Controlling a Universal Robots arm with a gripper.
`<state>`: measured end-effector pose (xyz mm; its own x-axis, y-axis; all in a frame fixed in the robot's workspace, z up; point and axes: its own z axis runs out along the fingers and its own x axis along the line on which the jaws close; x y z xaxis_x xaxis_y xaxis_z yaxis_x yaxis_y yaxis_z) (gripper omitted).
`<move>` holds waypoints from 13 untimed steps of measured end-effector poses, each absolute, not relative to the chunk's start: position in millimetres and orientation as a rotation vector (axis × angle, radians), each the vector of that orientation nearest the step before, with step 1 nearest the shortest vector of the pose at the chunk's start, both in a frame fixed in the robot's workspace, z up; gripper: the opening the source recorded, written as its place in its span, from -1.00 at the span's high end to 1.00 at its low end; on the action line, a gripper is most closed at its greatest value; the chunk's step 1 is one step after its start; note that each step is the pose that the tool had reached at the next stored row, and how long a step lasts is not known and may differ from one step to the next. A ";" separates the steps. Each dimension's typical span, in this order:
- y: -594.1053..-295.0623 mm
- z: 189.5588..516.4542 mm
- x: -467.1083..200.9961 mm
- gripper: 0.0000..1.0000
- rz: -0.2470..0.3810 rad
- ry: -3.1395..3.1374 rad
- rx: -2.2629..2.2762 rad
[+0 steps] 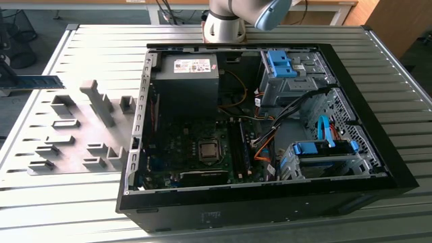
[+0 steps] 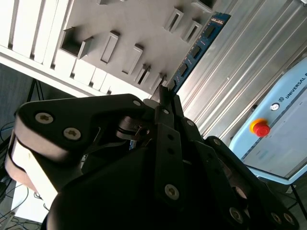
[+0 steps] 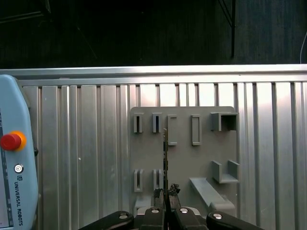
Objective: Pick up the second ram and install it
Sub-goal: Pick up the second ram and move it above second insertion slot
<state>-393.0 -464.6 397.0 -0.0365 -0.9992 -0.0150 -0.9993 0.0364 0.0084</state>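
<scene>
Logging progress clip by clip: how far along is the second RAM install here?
Done: the second ram is lifted clear of the grey fixture plate. In hand: the end effector is shut on one end of the stick, holding it aloft near the plate. Left: installing; the stick is far from the open computer case and its motherboard.

The blue, dark-chipped second ram [image 2: 195, 51] is clamped in the jaws.

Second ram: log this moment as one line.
claw: shut on second ram | place: by grey fixture, outside computer case | install: not yet done
</scene>
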 end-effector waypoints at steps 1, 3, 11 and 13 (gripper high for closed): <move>-464.6 397.0 -392.6 0.72 0.026 2.258 -2.177; -464.6 396.9 -392.0 0.72 0.026 2.258 -2.177; -464.6 396.9 -389.5 0.72 0.026 2.258 -2.177; -464.6 397.0 -388.9 0.72 0.026 2.258 -2.177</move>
<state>-388.9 -464.6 397.0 -0.0365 -0.9992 -0.0150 -0.9993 0.0364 0.0084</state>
